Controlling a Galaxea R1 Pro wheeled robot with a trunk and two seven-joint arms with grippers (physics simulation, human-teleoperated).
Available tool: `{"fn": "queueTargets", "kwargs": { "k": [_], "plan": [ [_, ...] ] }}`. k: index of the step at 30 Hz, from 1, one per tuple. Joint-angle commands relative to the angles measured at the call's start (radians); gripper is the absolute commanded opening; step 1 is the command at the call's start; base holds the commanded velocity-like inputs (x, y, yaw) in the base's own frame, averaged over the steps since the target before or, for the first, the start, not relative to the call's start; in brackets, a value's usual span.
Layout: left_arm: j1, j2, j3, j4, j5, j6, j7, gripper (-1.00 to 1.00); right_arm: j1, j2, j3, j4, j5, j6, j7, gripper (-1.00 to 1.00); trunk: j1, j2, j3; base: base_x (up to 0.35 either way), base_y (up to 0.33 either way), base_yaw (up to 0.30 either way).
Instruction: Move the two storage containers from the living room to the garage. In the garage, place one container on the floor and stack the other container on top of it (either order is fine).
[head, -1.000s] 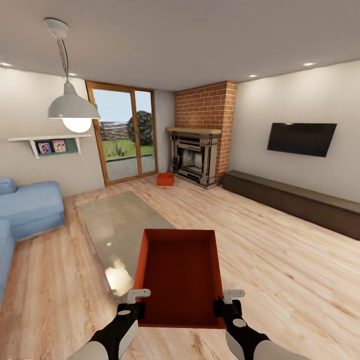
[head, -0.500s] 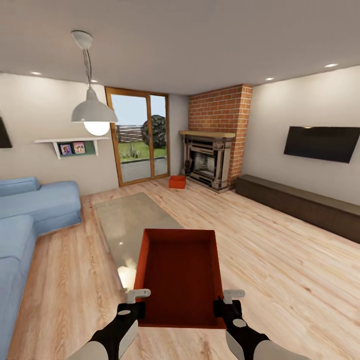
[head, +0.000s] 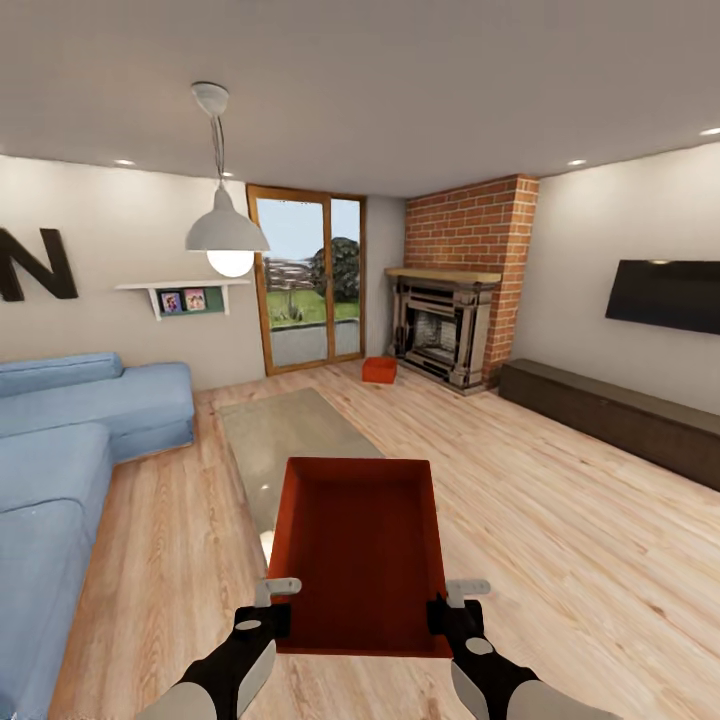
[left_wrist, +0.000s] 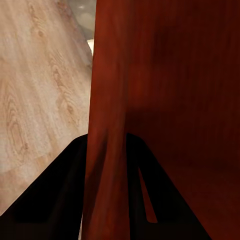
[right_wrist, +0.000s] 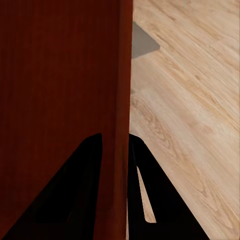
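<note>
I hold an orange-red storage container (head: 360, 555) level in front of me, over the wood-plank floor of the living room. My left gripper (head: 270, 610) is shut on its near left wall (left_wrist: 107, 150), one finger on each side of it. My right gripper (head: 448, 612) is shut on the near right wall (right_wrist: 117, 150) the same way. The other storage container (head: 379, 369) sits on the floor far ahead, between the glass doors (head: 305, 290) and the brick fireplace (head: 445, 325).
A grey glass-topped low table (head: 290, 440) stretches ahead, partly under the held bin. A blue sofa (head: 70, 440) fills the left side. A long dark low cabinet (head: 620, 420) runs along the right wall under a wall screen (head: 665, 295). A pendant lamp (head: 227, 235) hangs ahead.
The whole view has swung to the left: the doors, fireplace and far bin slid right in the picture and more sofa came in. The held bin and both grippers keep their places.
</note>
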Motion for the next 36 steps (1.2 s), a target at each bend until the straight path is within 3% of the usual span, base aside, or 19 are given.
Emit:
{"fn": "queueTargets", "kwargs": {
  "k": [1, 36],
  "plan": [
    [0.0, 0.0, 0.016, -0.005, -0.019, 0.007, 0.013, -1.0, 0.0, 0.0, -0.029, 0.002, -0.005, -0.002, -0.009, -1.0, 0.0, -0.001, 0.0, 0.0, 0.0, 0.084],
    [0.0, 0.0, 0.016, -0.005, -0.019, 0.007, 0.014, -1.0, 0.0, -0.002, -0.029, 0.002, 0.0, -0.002, -0.005, -1.0, 0.0, -0.001, 0.001, 0.0, 0.0, 0.269]
  ]
}}
